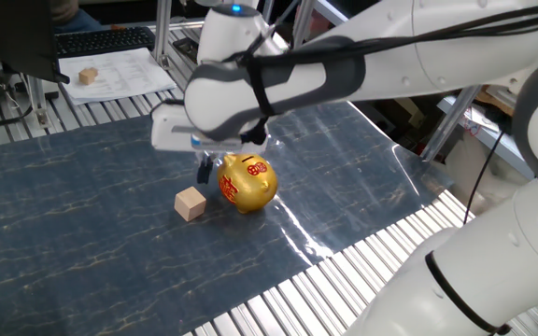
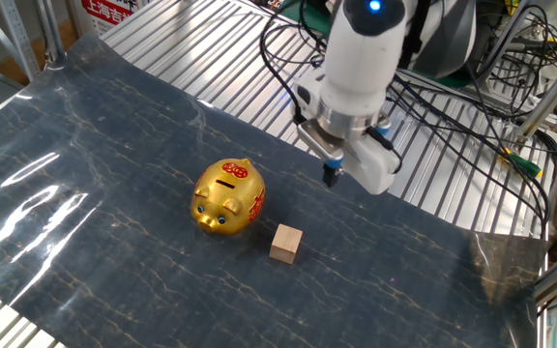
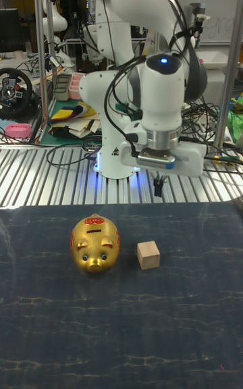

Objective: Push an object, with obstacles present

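A white robot arm reached over a table covered with a dark blue marbled mat (image 2: 114, 126). Its claw (image 2: 333, 176) pointed straight down and hung in the air above the mat, holding nothing and touching nothing. The two dark fingers (image 3: 158, 186) looked pressed together into a single narrow tip, with no gap visible between them in any view. A small plain wooden cube (image 2: 285, 243) sat flat on the mat, just beside a shiny golden pig-shaped money box (image 2: 228, 196) with red markings on its side and a coin slot on top. The cube and the pig stood close together but did not touch. In the tall view from the front, the pig (image 3: 96, 243) was on the left, the cube (image 3: 148, 254) was on the right, and the claw (image 3: 158, 190) hung behind the cube, toward the robot's base. In the one fixed view the claw (image 1: 205, 171) appeared just behind the pig (image 1: 247, 183), with the cube (image 1: 191, 203) nearer the camera. A second wooden cube (image 1: 87, 76) rested on white papers (image 1: 120, 70) well away, beyond the mat.
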Controlling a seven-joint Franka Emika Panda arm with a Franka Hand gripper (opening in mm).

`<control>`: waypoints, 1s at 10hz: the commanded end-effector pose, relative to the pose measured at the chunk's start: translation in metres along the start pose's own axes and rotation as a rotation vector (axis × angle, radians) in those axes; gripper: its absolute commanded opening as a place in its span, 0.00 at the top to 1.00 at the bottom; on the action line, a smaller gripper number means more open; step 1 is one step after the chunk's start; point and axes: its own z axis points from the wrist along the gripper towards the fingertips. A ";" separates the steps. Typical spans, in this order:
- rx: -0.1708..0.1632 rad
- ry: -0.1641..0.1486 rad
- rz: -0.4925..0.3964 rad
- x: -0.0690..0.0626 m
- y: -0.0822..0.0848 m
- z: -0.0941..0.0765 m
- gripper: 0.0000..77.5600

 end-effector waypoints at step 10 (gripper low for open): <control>0.018 -0.017 -0.129 -0.009 -0.006 0.075 1.00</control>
